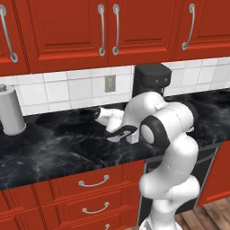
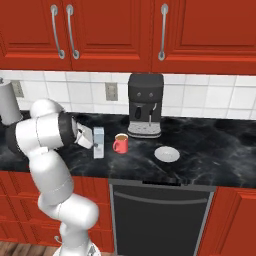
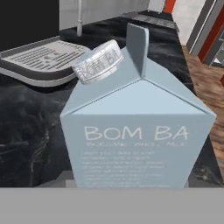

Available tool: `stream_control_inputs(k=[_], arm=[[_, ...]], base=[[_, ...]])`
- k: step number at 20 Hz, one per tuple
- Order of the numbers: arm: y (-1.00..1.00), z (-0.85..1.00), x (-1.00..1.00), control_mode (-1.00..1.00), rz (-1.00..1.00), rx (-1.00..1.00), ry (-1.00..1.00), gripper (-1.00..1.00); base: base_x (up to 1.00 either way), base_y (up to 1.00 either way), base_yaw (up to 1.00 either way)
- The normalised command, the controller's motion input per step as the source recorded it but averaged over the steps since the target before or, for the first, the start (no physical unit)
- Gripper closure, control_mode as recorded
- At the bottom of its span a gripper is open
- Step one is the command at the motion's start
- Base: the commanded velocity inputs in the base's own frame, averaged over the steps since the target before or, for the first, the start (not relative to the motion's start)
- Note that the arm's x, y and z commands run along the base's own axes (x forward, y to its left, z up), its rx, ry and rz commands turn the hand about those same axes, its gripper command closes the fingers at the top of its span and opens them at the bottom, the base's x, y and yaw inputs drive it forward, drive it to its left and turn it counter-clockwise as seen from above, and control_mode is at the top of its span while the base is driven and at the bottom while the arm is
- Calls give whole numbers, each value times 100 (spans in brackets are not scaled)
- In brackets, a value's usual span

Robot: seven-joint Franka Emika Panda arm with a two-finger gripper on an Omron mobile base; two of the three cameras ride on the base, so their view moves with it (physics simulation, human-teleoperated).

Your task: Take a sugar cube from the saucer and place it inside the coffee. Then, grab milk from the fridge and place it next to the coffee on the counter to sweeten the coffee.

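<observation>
Black marble surface [image 2: 215, 150] on red cabinets. Black coffee machine [image 2: 145, 105] at back, roughly 12 o'clock. Milk [image 2: 99, 142] upright on surface, just beside coffee [image 2: 120, 143], at its 9 o'clock; large in hand view [image 3: 135, 131], cap at 11 o'clock. Saucer [image 2: 166, 154] at 3 o'clock of coffee, apart from it. Tool [image 2: 86, 137] close against milk at its 9 o'clock; clenched or released: cannot tell.
</observation>
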Motion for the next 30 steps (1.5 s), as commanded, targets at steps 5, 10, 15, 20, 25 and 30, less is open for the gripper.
stream_control_inputs(k=[5, 10, 15, 20, 25, 30], arm=[[0, -37, 33, -100, -4, -2, 0, 100], [0, -20, 40, -100, -5, -7, -5, 100], [0, -15, -1, -100, -2, -9, -13, 100], [0, -4, 0, -100, 0, 0, -3, -100], [-20, 0, -8, -100, 0, 0, -1, -100], [-21, 0, -27, -100, 0, 0, -5, -100]], base=[[0, 0, 0], [0, 0, 0], [0, 0, 0], [0, 0, 0], [0, 0, 0], [0, 0, 0]])
